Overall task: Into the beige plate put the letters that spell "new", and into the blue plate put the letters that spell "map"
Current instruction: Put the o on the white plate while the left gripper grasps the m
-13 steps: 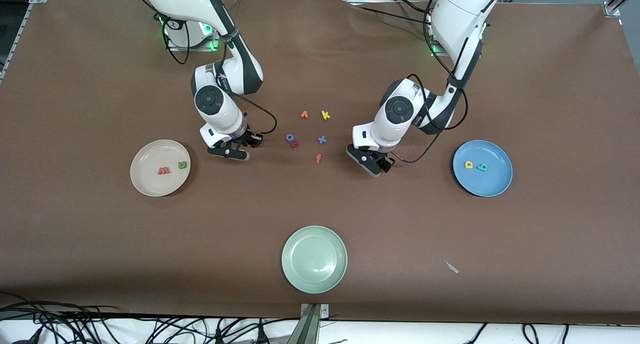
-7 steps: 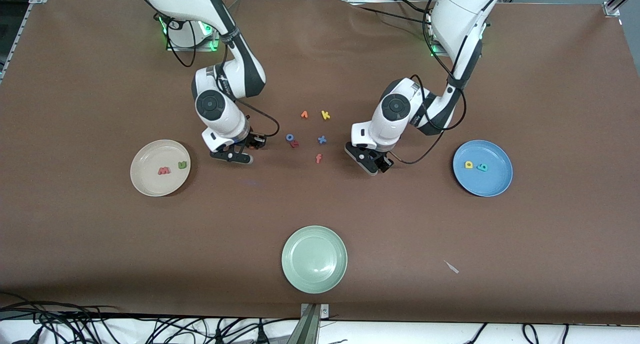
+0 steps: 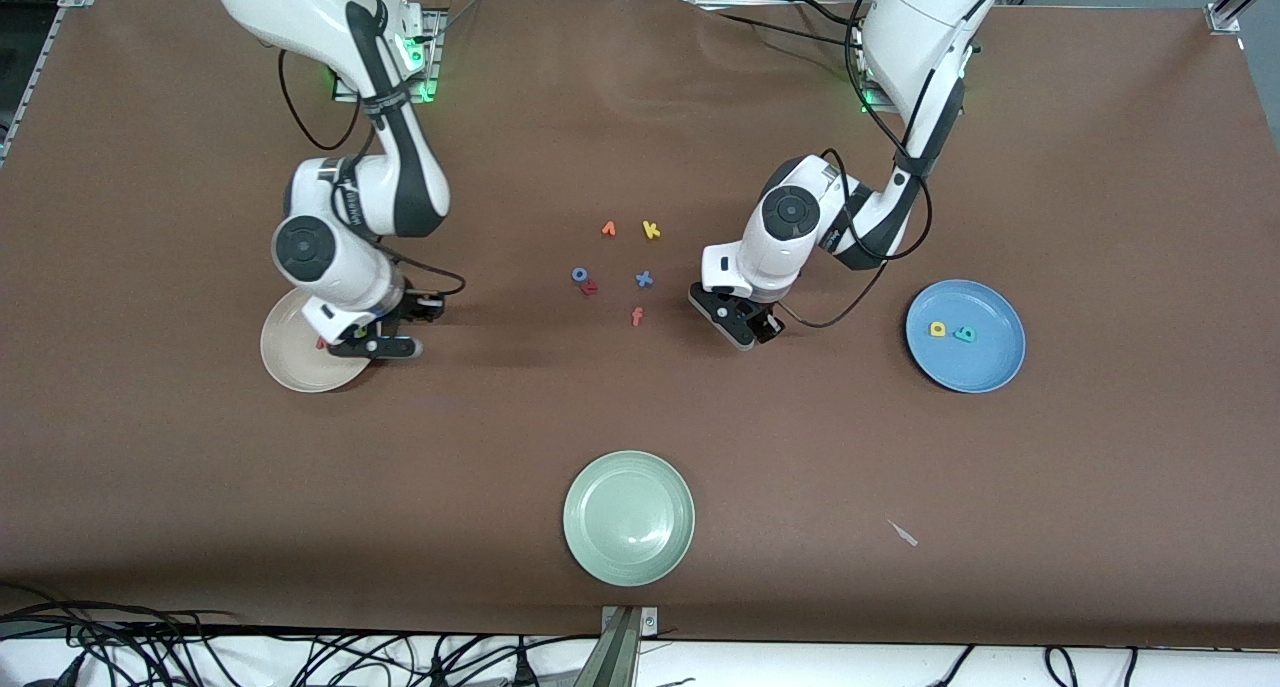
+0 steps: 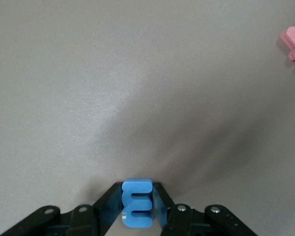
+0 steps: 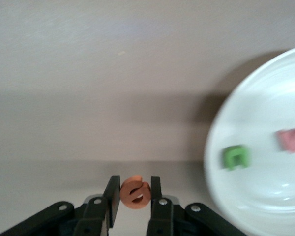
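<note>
Meanwhile the right gripper (image 5: 135, 194), pinching the light, squashy orange "e" (image 5: 135, 192) by its side edges, hangs at the beige plate (image 3: 290, 367)'s three o'clock edge, while the left gripper (image 4: 137, 209) pinches the blue "m" (image 4: 137, 202) similarly.

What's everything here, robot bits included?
Plates: three; beige plate at right arm's end, blue plate at left arm's end, pale green plate nearest the camera.
In beige plate: two letters; green "n", salmon "w".
In blue plate: two letters; yellow "p", teal "a".
Loose letters: six, mid-table; orange "v", yellow "k", blue "o", red letter, blue "x", red-orange "f".
Right claw: one, black, shut on orange "e" at beige plate's edge.
Left claw: one, black, shut on light-blue "m" over bare table.
</note>
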Motion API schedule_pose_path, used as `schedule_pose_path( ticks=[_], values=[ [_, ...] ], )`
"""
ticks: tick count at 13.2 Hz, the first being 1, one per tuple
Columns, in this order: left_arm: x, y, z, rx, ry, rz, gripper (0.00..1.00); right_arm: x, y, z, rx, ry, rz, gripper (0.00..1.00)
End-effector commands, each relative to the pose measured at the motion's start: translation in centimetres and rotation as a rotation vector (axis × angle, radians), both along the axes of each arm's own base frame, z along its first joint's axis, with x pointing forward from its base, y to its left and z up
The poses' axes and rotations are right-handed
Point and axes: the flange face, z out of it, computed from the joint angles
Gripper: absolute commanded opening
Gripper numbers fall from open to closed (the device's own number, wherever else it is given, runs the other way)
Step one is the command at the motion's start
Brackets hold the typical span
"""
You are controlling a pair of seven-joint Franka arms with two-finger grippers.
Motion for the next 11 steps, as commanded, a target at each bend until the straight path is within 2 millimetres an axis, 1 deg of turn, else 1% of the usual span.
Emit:
schedule_pose_path(
  ticks=[1, 3, 4, 5, 6, 8, 9, 11],
  values=[
    [0.2, 0.8, -0.6, 0.027, -0.005, -0.001, 0.08, 1.1, -4.0, 0.8, -0.004, 0.005, 0.102, 0.26],
    [0.9, 1.5, 0.2, 0.022, -0.013, 0.02, 0.04, 1.5, -7.8, 0.1, -0.004, 0.02, 0.133, 0.27],
    [1.9, 2.8, 1.1, 0.022, -0.017, 0.042, 0.04, 1.6, -8.9, -0.5, -0.006, 0.029, 0.153, 0.3],
    [3.1, 5.1, 2.2, 0.031, -0.004, 0.083, 0.04, 1.6, -9.5, -0.8, -0.008, 0.034, 0.159, 0.54],
    [4.2, 7.3, 3.6, 0.036, 0.008, 0.125, 0.04, 1.7, -9.8, -0.8, -0.004, 0.03, 0.142, 1.0],
    [5.3, 10.7, 7.2, 0.047, 0.034, 0.191, 0.04, 2.2, -9.2, 0.1, 0.003, 0.014, 0.138, 1.0],
    [6.0, 13.6, 8.6, 0.062, 0.055, 0.232, 0.04, 2.4, -8.6, 0.7, 0.012, 0.022, 0.132, 1.0],
    [5.9, 17.4, 10.6, 0.079, 0.074, 0.27, 0.04, 3.4, -6.9, 2.7, 0.033, 0.077, 0.092, 1.0]
  ],
)
